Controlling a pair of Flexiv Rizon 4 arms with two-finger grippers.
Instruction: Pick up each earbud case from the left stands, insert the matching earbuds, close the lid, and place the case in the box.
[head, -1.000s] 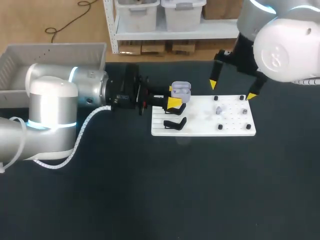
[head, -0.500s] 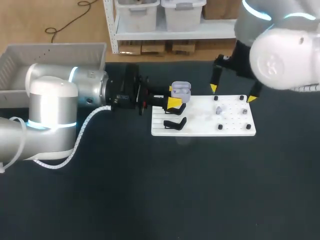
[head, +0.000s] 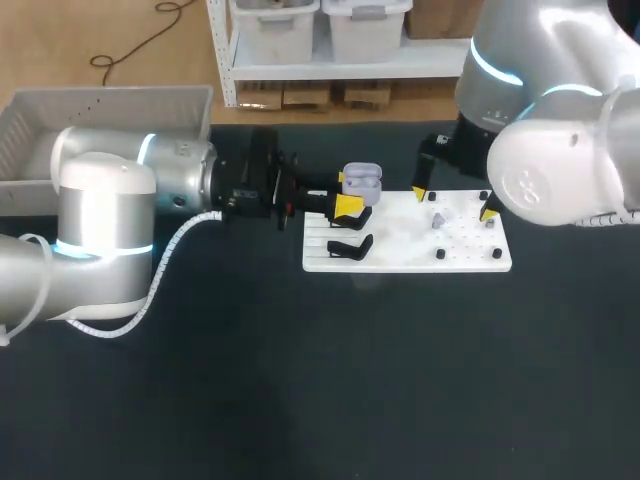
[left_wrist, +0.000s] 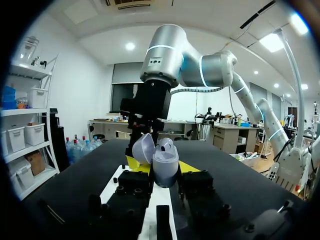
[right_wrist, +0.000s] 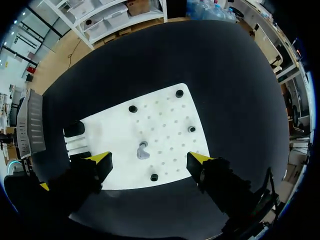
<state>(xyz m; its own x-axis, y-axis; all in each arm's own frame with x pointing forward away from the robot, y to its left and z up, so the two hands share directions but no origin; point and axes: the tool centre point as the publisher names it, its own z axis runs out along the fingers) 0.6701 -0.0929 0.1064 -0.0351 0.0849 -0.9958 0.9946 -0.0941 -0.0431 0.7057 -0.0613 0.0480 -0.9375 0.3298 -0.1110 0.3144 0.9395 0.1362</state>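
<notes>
Case (left_wrist: 165, 161), open-lidded, clamped by left gripper (left_wrist: 159, 167); right gripper (right_wrist: 150, 160) splayed above earbud (right_wrist: 143, 150).

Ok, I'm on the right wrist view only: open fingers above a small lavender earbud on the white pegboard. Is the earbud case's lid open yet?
Observer: Yes. In the left wrist view the lavender plastic earbud case has its lid tipped up.
Operator: Is it on a stand or held?
Observer: Held. The left gripper has a yellow tip against each side of it, at the left end of the white pegboard in the head view.
</notes>
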